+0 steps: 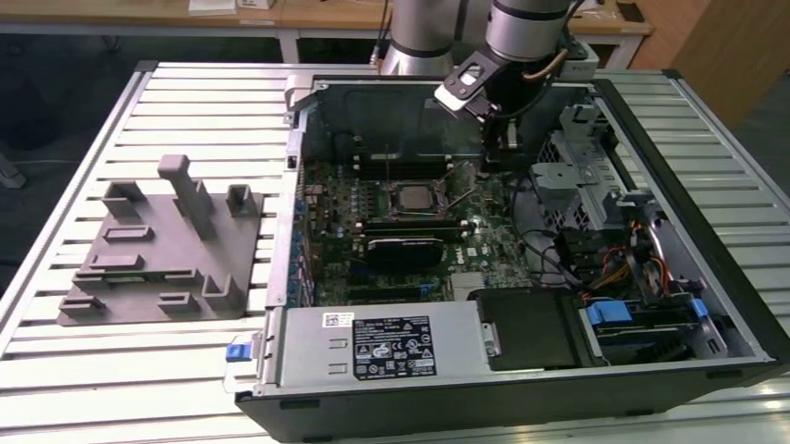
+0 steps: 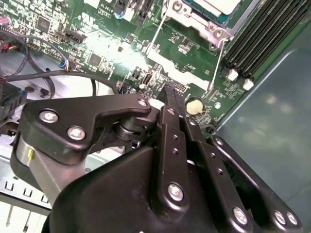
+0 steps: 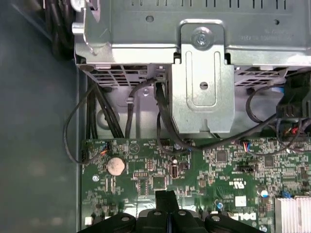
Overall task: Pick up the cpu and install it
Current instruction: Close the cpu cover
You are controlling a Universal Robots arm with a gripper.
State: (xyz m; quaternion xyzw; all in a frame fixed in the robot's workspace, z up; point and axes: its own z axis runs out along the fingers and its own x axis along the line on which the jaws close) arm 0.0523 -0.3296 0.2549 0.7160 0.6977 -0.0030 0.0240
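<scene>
Gripper (image 3: pixel 165 194) pinched together, empty, over motherboard (image 3: pixel 218 165). cpu (image 1: pixel 410 196) sits in socket (image 2: pixel 209 26): likely light, rigid, fragile underside; best taken by opposite edges.

Matt black gripper (image 3: pixel 165 196), glossy green motherboard (image 3: pixel 194 170), dull metal bracket (image 3: pixel 203 97), matt grey fixture (image 1: pixel 161 254)

counts: one open computer case (image 1: pixel 494 409), one grey fixture (image 1: pixel 161 245), one robot arm (image 1: pixel 524 28), one gripper (image 3: pixel 166 195), one motherboard (image 3: pixel 223 170), one coin cell (image 3: pixel 115 166).

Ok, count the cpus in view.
1. The cpu sits in the socket on the motherboard, in the exterior view; the arm may hide others.
</scene>
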